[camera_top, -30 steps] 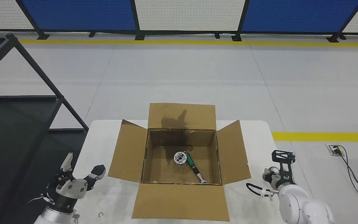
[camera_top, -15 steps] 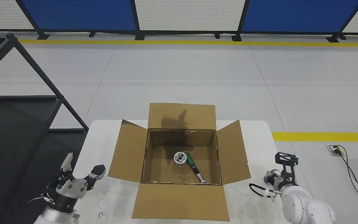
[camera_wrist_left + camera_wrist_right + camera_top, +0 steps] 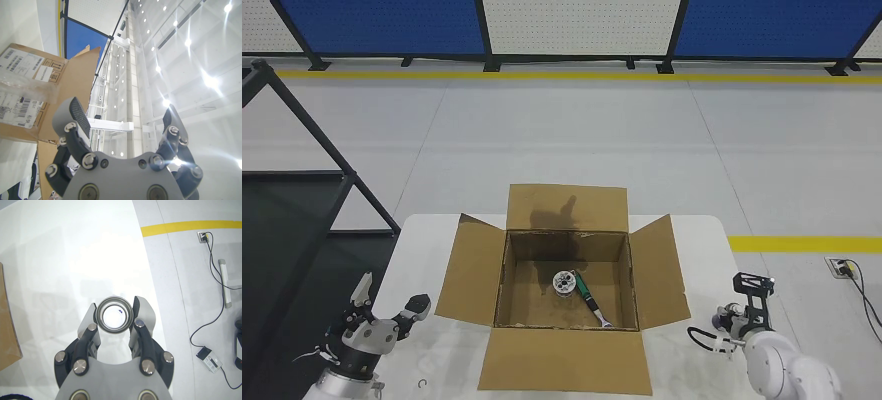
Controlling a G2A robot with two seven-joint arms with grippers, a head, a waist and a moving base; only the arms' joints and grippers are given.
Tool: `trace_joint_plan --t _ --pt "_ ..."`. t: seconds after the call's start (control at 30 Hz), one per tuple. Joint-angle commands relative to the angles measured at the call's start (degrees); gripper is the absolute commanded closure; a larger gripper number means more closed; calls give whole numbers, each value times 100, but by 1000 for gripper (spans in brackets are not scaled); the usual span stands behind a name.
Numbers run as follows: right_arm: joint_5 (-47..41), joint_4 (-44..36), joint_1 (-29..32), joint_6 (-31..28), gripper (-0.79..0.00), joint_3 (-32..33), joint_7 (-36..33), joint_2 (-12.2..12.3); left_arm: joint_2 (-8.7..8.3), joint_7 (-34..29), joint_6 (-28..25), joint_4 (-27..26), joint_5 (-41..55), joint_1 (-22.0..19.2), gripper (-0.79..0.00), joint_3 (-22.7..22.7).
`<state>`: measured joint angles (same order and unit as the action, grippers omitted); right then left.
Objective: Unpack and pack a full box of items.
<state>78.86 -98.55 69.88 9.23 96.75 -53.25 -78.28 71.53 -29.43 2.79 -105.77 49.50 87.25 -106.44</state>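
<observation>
Box: The open cardboard box (image 3: 567,208) sits mid-table, all four flaps splayed outward.
Inside: A round metal disc (image 3: 564,282) lies on the box floor. Just beside it, a green-handled wrench (image 3: 593,301) angles toward the near right corner.
Right gripper: The right gripper (image 3: 114,308) is opening to let go of a metal ring (image 3: 99,318), seen end-on, over the table to the right of the box and apart from its flap.
Left gripper: The left gripper (image 3: 124,115) is released and empty, near the table's left side, tilted up toward ceiling lights.
Writing: White shipping labels (image 3: 20,60) with barcodes and handling symbols cover the box's outer wall.
Around: The white table (image 3: 432,235) stands before blue partition panels (image 3: 377,25). A yellow floor line (image 3: 189,225) runs past a floor socket (image 3: 202,237), from which a black cable (image 3: 213,264) trails toward a power adapter (image 3: 209,360).
</observation>
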Motion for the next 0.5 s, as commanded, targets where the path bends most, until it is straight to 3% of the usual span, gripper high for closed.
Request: trace_joint_plan --t 0.0,0.23,0.47 --pt "-60 -48 7 0 -785 27 12 5 0 0 0 0 0 0 -785 0" --pt "-347 -631 163 -154 -785 281 130 45 0 0 0 0 0 0 -785 0" --pt "-480 -2049 559 -293 -785 600 192 89 0 0 0 0 0 0 -785 0"
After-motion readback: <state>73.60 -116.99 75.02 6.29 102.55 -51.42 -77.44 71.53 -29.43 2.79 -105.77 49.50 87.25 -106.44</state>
